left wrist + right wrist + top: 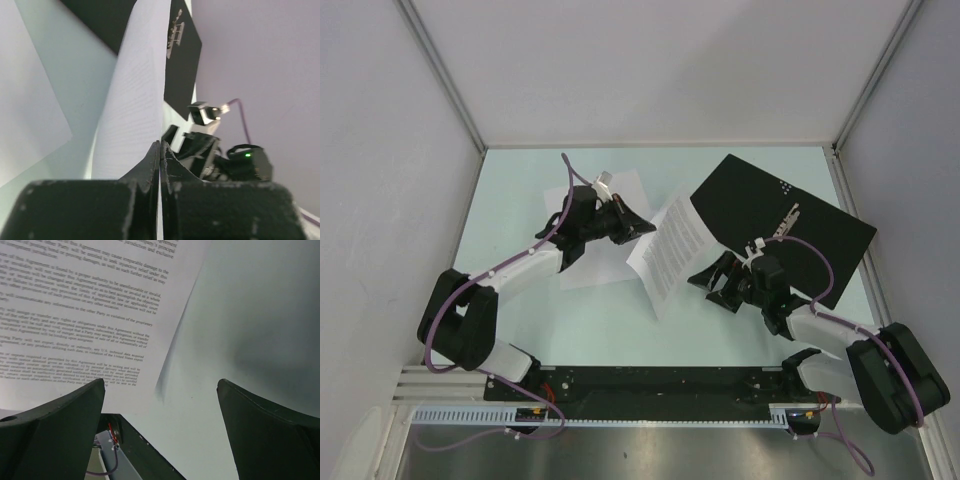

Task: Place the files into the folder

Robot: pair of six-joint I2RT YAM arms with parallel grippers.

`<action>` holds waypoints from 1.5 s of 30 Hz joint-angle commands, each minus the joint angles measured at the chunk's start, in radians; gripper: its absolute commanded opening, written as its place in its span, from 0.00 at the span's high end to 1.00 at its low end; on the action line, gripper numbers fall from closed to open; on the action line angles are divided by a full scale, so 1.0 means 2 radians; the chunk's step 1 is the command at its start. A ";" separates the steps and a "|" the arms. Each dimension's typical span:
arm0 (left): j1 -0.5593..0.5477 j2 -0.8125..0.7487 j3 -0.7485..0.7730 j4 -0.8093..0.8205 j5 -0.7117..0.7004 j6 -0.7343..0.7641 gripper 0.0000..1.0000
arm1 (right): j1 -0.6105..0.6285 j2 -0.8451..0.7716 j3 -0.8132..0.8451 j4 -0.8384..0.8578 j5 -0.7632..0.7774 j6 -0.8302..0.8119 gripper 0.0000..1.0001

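The folder (750, 200) lies open at the back right, black inside up, with small white dots. My left gripper (642, 228) is shut on the left edge of the text sheet (672, 250) and holds it lifted and tilted, next to the folder's left edge. In the left wrist view the jaws (160, 146) pinch the sheet (135, 95), with the folder (182, 55) beyond. My right gripper (712, 287) is open and empty, close to the sheet's right side. Its view shows the text sheet (85, 315) ahead of the open gripper (160, 395). Two nearly blank sheets (605, 262) lie under my left arm.
White walls enclose the table on three sides. The black rail (650, 385) with the arm bases runs along the near edge. A blank sheet (25, 105) shows at the left of the left wrist view, and my right arm (210, 150) at its right.
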 commanded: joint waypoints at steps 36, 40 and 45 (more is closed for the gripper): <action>0.002 -0.166 0.037 0.048 0.050 -0.139 1.00 | 0.020 0.118 -0.023 0.597 -0.013 0.118 0.05; 0.002 -0.172 0.036 0.042 0.050 -0.136 1.00 | 0.029 0.151 -0.003 0.627 -0.016 0.129 0.07; 0.002 -0.169 0.018 0.055 0.054 -0.140 1.00 | 0.026 0.127 0.003 0.627 -0.010 0.127 0.08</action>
